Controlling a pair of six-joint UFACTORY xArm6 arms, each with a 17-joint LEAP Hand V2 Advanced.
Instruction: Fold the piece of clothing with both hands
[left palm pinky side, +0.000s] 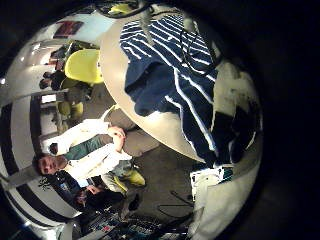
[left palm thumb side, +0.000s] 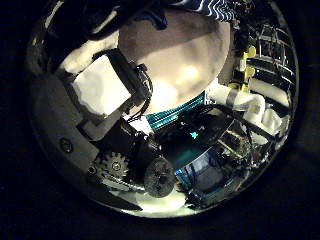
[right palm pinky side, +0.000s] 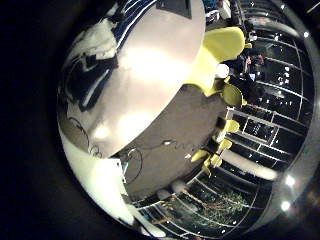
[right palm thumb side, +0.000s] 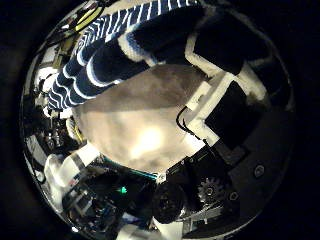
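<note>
Black-and-white fingers (right palm thumb side: 235, 110) of our right hand (right palm thumb side: 225, 135) are closed on the navy, white-striped cloth garment (right palm thumb side: 120, 50) on the pale round table (right palm thumb side: 140, 125). Our left hand (left palm thumb side: 105, 95) grips it too. We should pinch matching edges together.

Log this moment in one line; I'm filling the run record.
stage: fold underway | striped garment: bunched on round table | left hand: over table edge | right hand: holding garment | fingers: closed on garment

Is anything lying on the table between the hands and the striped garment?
Nothing visible does. In both thumb-side palm views the fingers hold the striped garment and the table beside it is bare; nothing rests on it either.
</note>
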